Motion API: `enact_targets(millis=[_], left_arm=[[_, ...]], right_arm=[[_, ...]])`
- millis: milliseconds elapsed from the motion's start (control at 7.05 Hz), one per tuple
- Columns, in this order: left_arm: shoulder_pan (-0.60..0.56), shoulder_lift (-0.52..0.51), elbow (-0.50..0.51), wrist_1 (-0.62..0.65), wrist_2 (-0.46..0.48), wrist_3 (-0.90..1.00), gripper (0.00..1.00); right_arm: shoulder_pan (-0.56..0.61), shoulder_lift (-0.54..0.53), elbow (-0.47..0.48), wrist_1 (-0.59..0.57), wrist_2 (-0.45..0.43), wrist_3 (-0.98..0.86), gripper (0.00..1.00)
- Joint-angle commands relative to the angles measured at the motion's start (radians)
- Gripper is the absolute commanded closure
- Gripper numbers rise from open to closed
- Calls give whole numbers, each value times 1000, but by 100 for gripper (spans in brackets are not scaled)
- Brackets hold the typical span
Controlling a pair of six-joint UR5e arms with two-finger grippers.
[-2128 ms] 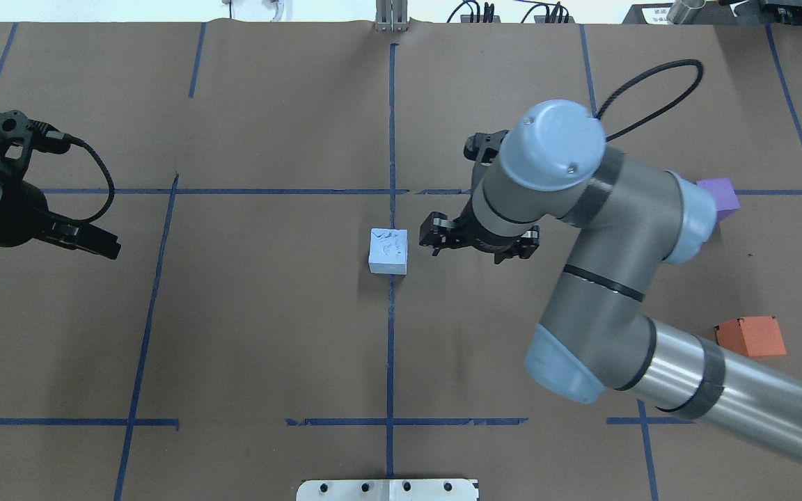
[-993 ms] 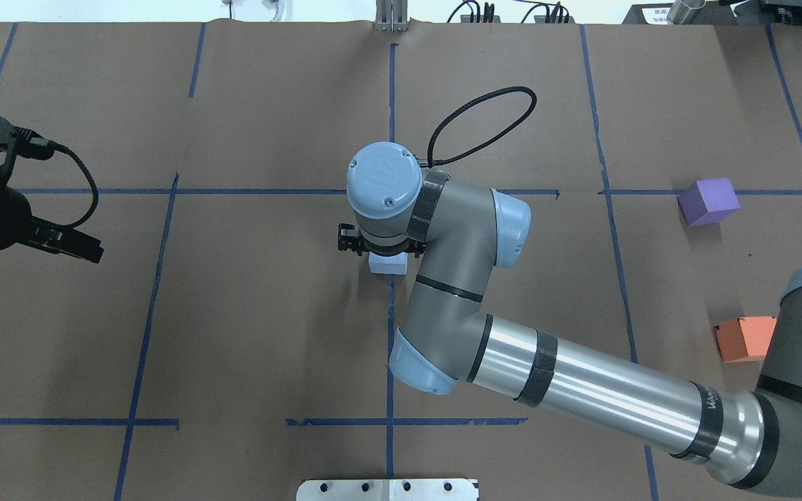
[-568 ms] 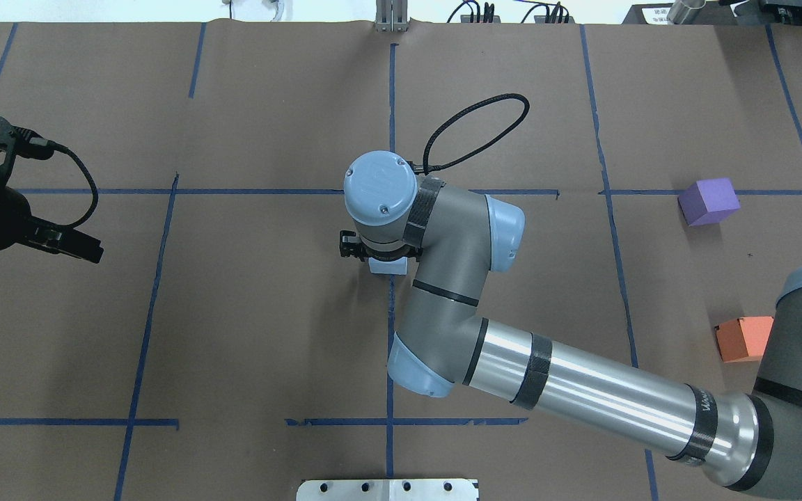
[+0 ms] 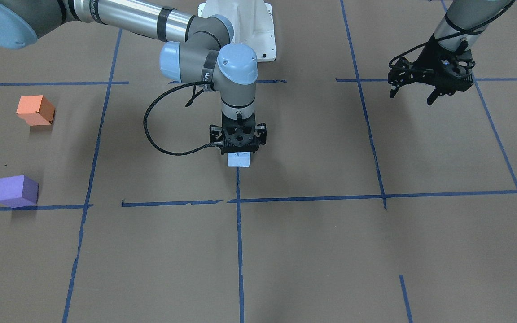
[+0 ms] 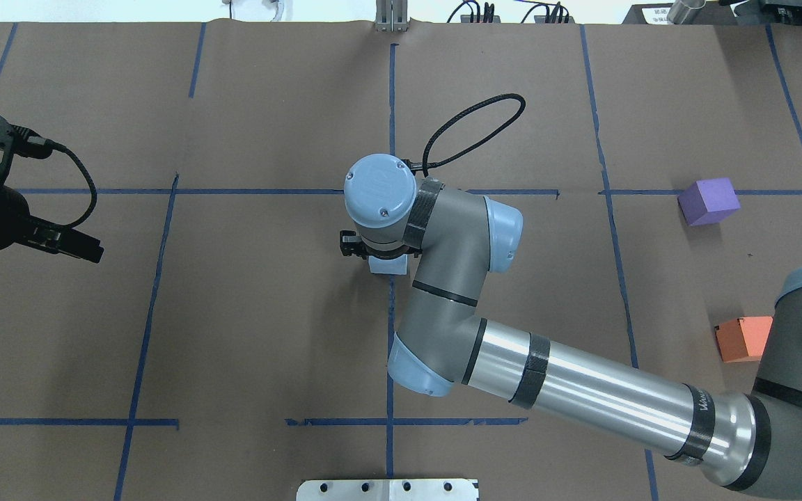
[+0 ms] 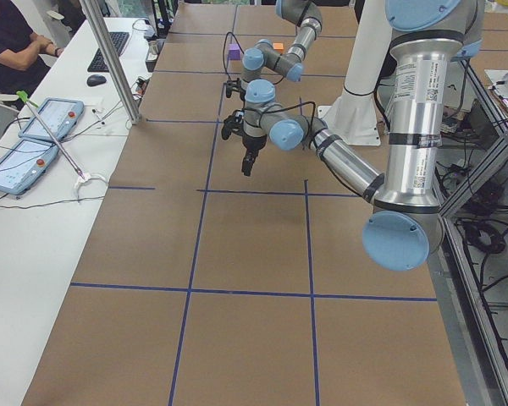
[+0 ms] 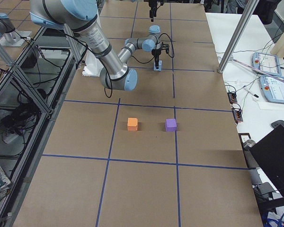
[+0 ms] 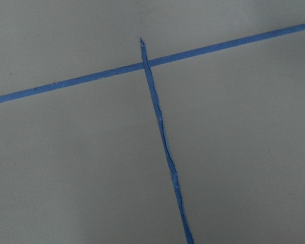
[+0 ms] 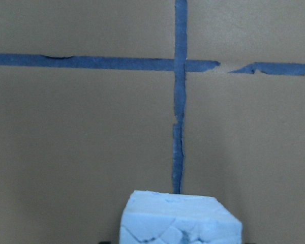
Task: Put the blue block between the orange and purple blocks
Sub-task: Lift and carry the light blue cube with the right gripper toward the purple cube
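**Surroundings.** The bench [image 5: 234, 313] is covered in brown paper and marked into squares with blue tape lines [image 5: 390, 104]. At the right of the overhead view lie two cubes. The purple foam block [image 5: 707, 200] is the farther and sits just on the near side of a tape line. The orange foam block [image 5: 742, 339] is the nearer, and the right arm's grey upper section hides its right edge in that view. The two blocks are apart, with bare paper between them. A black cable loop [image 5: 474, 118] arches from the right wrist over the far side of the bench centre. The robot's white base plate [image 4: 249, 27] sits at the near edge.

**Task item.** The pale blue foam block [image 4: 238, 160] is at mid-bench, on the central tape line, well apart from the other two. The right wrist view shows a cracked, scuffed near face. From overhead only its near edge shows beneath the wrist.

**Tools.** The right tool [image 4: 238, 150] points straight down, directly over the blue block, with its black body low against the block's top. Its fingers are still open and have not closed on the block. The left tool [image 4: 412, 96] hangs above the bench at the far left, fingers spread apart and holding nothing. Its wrist view shows only paper and crossing tape.
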Motion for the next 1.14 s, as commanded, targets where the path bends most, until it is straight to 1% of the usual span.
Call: enact_targets(millis=[0, 142, 284, 426, 568, 709, 851, 993], left_arm=[[0, 2, -1, 0, 0, 0, 0], [0, 2, -1, 0, 0, 0, 0], [0, 2, -3, 0, 0, 0, 0], [0, 2, -3, 0, 0, 0, 0], [0, 2, -3, 0, 0, 0, 0], [0, 10, -7, 2, 0, 0, 0], [0, 21, -10, 0, -2, 0, 0], [0, 24, -15, 0, 0, 0, 0]], right_arm=[[0, 1, -21, 27, -3, 1, 10], [0, 3, -23, 27, -1, 1, 15], [0, 3, -23, 27, -1, 1, 37], [1, 3, -21, 30, -1, 4, 62], [1, 3, -17, 32, 0, 1, 77], [9, -2, 9, 29, 9, 1, 79], [47, -29, 55, 21, 41, -1, 79], [93, -140, 171, 21, 103, -7, 79]])
